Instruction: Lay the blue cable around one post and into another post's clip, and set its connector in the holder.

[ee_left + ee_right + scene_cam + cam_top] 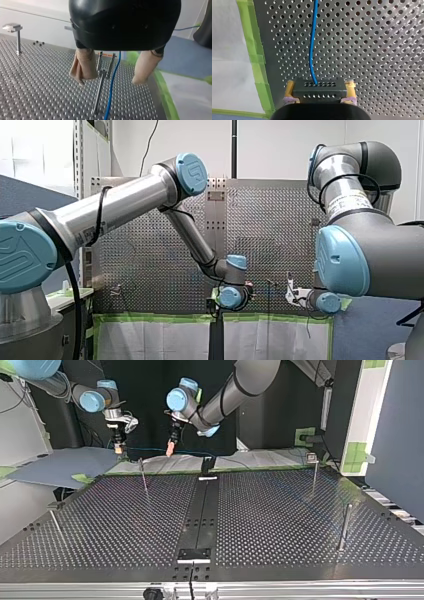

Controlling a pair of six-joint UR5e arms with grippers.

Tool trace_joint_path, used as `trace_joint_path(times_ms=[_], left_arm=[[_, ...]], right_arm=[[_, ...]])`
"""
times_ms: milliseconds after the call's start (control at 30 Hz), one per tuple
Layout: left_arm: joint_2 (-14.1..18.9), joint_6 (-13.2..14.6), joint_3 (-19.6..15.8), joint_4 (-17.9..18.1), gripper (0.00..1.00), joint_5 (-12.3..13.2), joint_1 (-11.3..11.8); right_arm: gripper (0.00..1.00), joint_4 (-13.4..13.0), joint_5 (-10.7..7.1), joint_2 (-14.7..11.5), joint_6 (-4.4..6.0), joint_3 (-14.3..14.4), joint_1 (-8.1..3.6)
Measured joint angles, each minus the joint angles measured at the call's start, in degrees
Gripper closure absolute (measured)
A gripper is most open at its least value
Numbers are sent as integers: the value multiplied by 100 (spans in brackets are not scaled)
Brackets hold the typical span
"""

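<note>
Right wrist view: the black connector (319,92) is clamped in the right gripper (320,86), blue cable (312,50) trailing across the surface (374,50). The left gripper (109,80) is held open over the cable beside a post (98,95) near the surface's edge, likely to guide it.

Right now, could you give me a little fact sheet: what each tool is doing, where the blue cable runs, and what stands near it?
Right tool: shut on the black connector, yellow pads at its sides.
Left tool: open, beige pads apart, gripping nothing.
Blue cable: leaves the connector, runs over the perforated table, passes between the beige pads.
Clip post: upright, just ahead of the left tool, beside the cable; touching or not, cannot tell.
Cable in clip: appears not; it runs beside the post.
</note>
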Motion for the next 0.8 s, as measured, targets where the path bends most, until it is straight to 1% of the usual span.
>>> trace_joint_path(times_ms=[133, 300, 400, 533, 567, 600, 633, 667, 700, 767, 800], left_arm=[[-10, 62, 9, 7, 0, -138, 89], [-12, 245, 90, 99, 0, -407, 187], [-12, 271, 177, 101, 0, -556, 208], [-9, 272, 247, 47, 0, -641, 190], [-8, 271, 256, 34, 4, -670, 178], [-8, 269, 260, 26, 4, -700, 168], [-8, 268, 263, 22, 22, -736, 155], [-8, 269, 265, 21, 36, -784, 139], [-9, 269, 265, 25, 36, -805, 128], [-8, 264, 264, 63, 82, -789, 110], [-7, 260, 264, 86, 82, -764, 105]], right_arm=[[100, 18, -1, -1, -9, 2, -8], [100, 43, -7, -1, -17, 1, 1], [100, 62, -9, -1, -23, 1, 4], [100, 77, -10, -2, -22, 1, -11], [100, 77, -10, -2, -21, 0, -17], [100, 78, -9, -2, -19, 0, -23], [100, 78, -4, -3, -16, 0, -33], [100, 79, -1, -4, -14, -3, -41], [100, 79, 2, -5, -11, -6, -50], [100, 88, 5, -5, -7, -17, -68], [100, 95, 6, -6, -7, -22, -74]])
